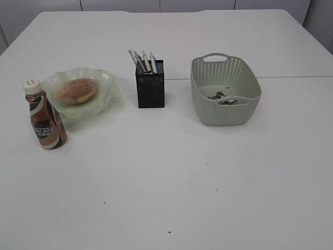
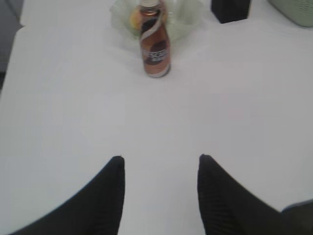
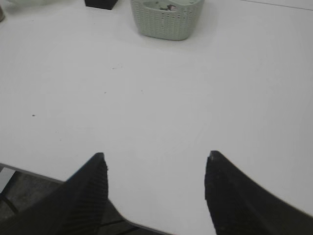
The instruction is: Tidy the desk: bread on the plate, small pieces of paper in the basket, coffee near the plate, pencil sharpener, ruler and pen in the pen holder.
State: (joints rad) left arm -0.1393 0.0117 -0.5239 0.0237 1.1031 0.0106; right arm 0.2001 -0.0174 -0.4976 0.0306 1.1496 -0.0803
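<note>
White table [image 1: 171, 172] filled the outside view: bread [image 1: 76, 90] lay on the plate [image 1: 106, 86], coffee [image 1: 43, 115] stood just beside the plate, pens poked from the pen holder [image 1: 150, 86], and paper scraps [image 1: 225, 97] sat in the basket [image 1: 225, 112]; nothing looked left to move. From the left wrist, the left end effector [image 2: 161, 171] hung half open and empty, the coffee straight ahead, well apart. From the right wrist, the right end effector [image 3: 155, 169] gaped empty, the basket far ahead.
</note>
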